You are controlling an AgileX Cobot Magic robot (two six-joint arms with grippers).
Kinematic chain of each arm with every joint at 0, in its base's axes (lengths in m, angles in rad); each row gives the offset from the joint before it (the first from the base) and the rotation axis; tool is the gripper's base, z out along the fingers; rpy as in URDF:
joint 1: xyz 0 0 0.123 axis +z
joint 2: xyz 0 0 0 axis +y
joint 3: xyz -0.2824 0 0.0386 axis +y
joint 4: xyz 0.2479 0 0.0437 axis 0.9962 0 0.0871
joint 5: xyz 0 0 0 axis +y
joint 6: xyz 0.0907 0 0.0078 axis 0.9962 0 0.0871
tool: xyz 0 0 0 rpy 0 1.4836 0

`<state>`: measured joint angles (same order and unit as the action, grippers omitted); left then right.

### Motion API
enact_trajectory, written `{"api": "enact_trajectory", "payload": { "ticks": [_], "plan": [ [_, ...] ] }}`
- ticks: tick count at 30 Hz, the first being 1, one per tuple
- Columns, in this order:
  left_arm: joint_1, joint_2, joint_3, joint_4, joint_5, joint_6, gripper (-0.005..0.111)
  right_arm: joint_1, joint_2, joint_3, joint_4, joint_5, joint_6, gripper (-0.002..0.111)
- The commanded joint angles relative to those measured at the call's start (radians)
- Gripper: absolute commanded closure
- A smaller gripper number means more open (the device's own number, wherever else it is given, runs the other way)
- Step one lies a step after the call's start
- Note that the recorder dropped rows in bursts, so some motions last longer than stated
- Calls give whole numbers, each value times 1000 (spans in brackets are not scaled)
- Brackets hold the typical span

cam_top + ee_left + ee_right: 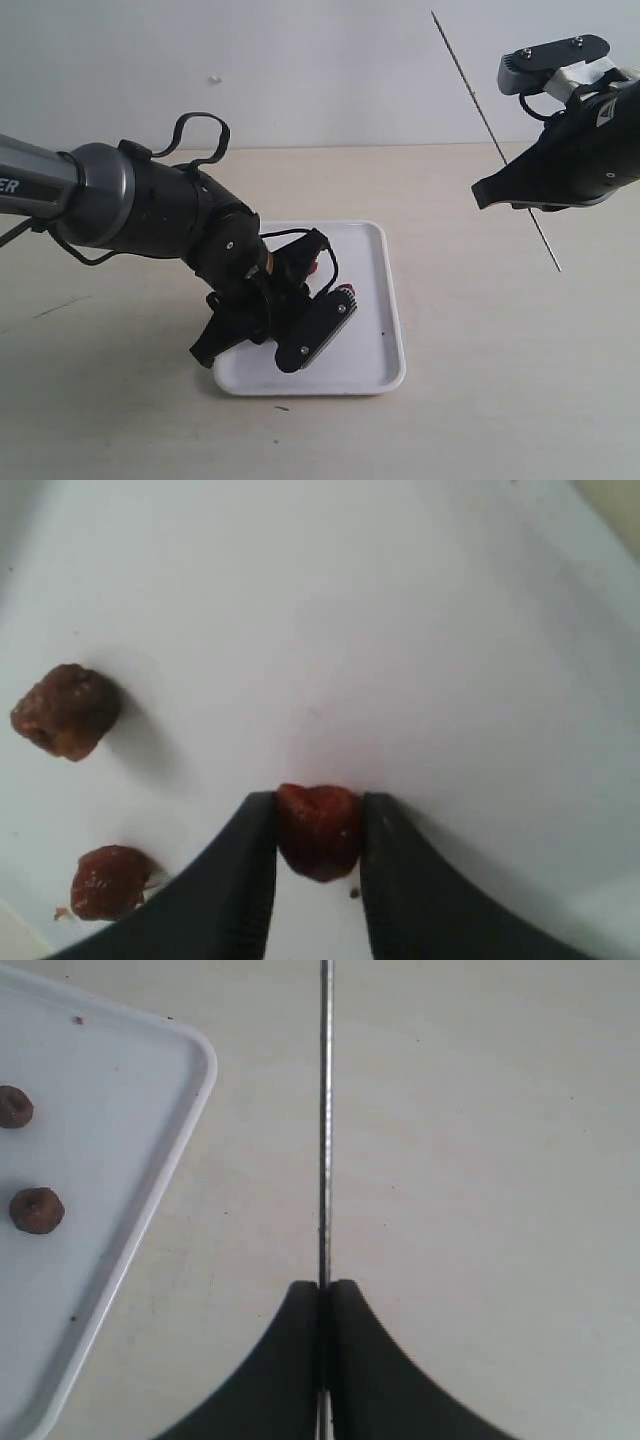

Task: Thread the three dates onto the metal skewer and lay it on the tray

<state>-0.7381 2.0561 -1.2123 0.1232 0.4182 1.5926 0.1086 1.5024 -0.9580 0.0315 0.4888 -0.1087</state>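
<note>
On the white tray (420,620) my left gripper (318,820) is shut on one of the three dates (318,832), a dark reddish-brown lump pinched between both fingers and touching the tray. Two more dates (65,710) (108,881) lie loose beside it. In the exterior view the left arm (240,265) covers much of the tray (385,300). The thin metal skewer (495,140) slants in the air right of the tray, with my right gripper (482,194) shut on it. The right wrist view shows the skewer (324,1110) running straight out from the closed fingertips (305,1305).
The tray's rounded corner (190,1045) with two dates (37,1210) (12,1106) lies to one side of the skewer, over bare beige tabletop (480,1160). A pale wall (320,70) stands behind the table.
</note>
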Motion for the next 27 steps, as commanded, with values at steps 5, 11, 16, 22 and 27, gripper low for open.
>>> {"api": "enact_trajectory", "payload": {
  "ticks": [5, 11, 16, 22, 27],
  "plan": [
    [-2, 3, 0, -5, -1, -29, 80, -4, -2, -6, 5, -18, -4, 108],
    [-2, 3, 0, -5, -27, -81, 80, -4, -2, -6, 5, -23, -4, 108],
    [1, -18, 0, -7, -135, -286, 81, -4, -2, -6, 5, -28, -4, 108],
    [31, -62, 0, -32, -265, -580, 81, -4, -2, -6, 5, -28, -4, 108],
    [99, -116, 0, -32, -367, -920, 81, -4, -2, -6, 16, -23, 1, 108]
  ]
}}
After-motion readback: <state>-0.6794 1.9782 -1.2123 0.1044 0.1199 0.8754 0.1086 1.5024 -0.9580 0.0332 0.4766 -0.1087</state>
